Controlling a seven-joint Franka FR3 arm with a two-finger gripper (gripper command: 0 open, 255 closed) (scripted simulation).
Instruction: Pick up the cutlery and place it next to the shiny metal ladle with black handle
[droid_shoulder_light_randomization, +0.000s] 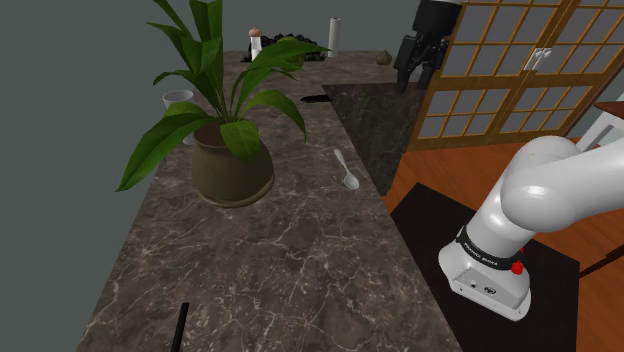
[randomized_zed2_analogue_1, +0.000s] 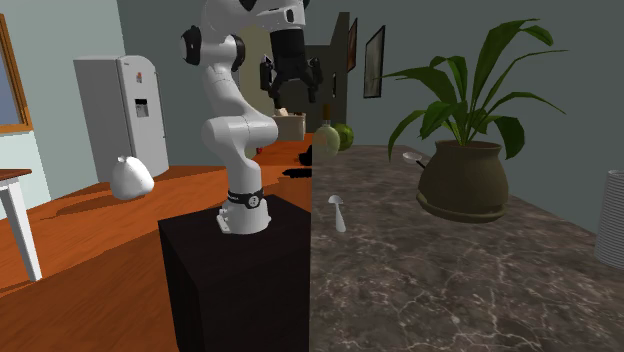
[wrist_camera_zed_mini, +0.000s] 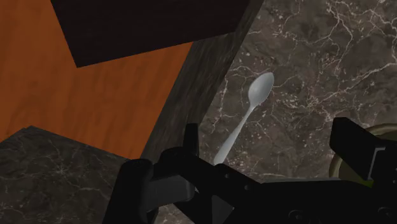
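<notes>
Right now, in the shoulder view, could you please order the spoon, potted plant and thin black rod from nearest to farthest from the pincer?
From the open pincer:
1. Spoon, at the edge of the counter.
2. Potted plant, farther in from that edge.
3. Thin black rod, at the view's bottom edge.

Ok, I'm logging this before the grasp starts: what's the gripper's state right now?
Gripper: open, holding nothing. The spoon lies on the marble countertop, apart from the gripper.
</notes>
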